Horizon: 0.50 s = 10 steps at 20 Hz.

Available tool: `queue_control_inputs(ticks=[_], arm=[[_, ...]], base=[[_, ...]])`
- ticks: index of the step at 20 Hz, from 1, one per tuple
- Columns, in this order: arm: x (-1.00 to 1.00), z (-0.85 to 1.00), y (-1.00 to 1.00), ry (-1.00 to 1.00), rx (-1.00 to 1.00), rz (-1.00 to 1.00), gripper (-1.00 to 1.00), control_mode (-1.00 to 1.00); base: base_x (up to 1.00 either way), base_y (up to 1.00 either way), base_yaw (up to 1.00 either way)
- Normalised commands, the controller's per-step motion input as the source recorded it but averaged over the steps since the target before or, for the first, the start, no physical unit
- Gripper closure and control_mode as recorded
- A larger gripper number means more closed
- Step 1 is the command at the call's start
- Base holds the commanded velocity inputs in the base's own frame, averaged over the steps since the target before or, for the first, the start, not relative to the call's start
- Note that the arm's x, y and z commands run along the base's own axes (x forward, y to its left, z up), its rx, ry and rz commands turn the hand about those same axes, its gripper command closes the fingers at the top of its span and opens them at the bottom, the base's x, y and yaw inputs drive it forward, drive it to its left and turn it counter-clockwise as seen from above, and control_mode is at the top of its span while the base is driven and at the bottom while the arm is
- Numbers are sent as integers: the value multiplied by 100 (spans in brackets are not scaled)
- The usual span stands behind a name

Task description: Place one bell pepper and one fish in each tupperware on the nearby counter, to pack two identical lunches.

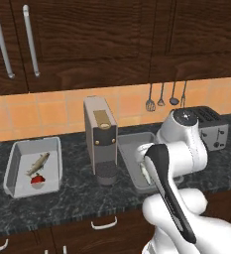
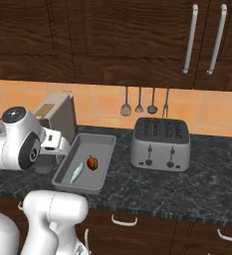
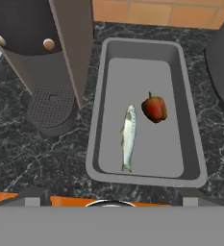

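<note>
Hovering over the right tupperware (image 3: 190, 139), gripper (image 3: 108, 199) had its jaws apart, nothing held. Fish (image 3: 128, 136) & bell pepper (image 3: 155, 108) lay inside, just apart. Left tupperware (image 1: 18, 149) was also filled: fish (image 1: 39, 162), pepper (image 1: 37, 180). Judged both packed; best to lift straight up. Coffee machine (image 3: 60, 43) stood close left, toaster (image 2: 160, 143) right; counter (image 2: 207, 184) front edge near, wall beyond.

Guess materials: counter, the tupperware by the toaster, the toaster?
Counter: polished stone by the look, dark with pale speckled veining. Tupperware: probably matte plastic, flat uniform grey, no shine. Toaster: likely brushed metal, silver-grey sides with soft highlights and a dark slotted top.
</note>
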Motion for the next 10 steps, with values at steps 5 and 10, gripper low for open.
queue_control_inputs(ticks=[5, 10], arm=[[-59, -2, 46, 0, -9, 2, -100, -100], [-49, -9, 93, -6, -29, 3, -100, -100]], base=[[0, 0, 0], [0, 0, 0]])
